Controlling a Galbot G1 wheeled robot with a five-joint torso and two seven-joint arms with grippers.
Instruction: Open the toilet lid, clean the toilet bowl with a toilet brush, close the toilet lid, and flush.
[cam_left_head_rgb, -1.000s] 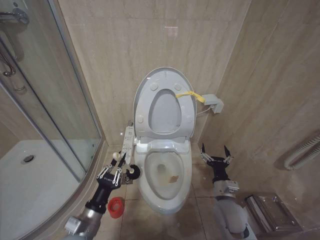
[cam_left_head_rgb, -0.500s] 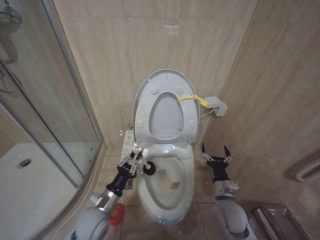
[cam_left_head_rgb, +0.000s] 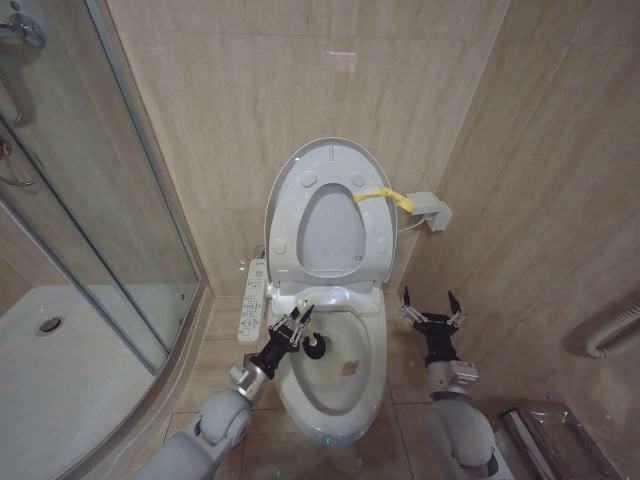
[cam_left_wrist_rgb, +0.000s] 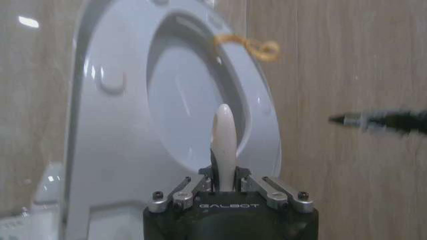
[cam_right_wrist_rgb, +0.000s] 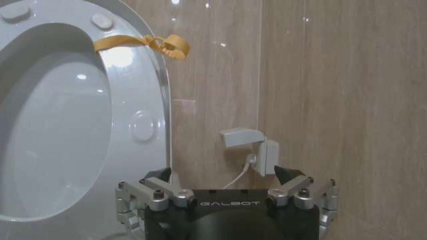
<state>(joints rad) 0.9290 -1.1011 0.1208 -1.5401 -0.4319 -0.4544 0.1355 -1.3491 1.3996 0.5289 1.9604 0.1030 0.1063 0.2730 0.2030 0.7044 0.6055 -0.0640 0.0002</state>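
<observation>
- The toilet lid (cam_left_head_rgb: 330, 205) stands open; our left claw (cam_left_head_rgb: 296, 327) grips the toilet brush (cam_left_head_rgb: 312, 345) over the toilet bowl (cam_left_head_rgb: 372, 375).
- Our right claw (cam_left_head_rgb: 432, 309) waits released; scrubbing, closing and flushing remain.

The toilet lid (cam_left_head_rgb: 330, 215) stands upright behind the toilet bowl (cam_left_head_rgb: 335, 375), the left end effector (cam_left_head_rgb: 293, 327) holding the toilet brush (cam_left_head_rgb: 312, 346) over the bowl's left rim, the right end effector (cam_left_head_rgb: 432, 309) beside its right.

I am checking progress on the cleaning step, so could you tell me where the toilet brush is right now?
In the head view, the toilet brush is held by the left gripper, its black head over the left rim of the open toilet bowl.
</observation>
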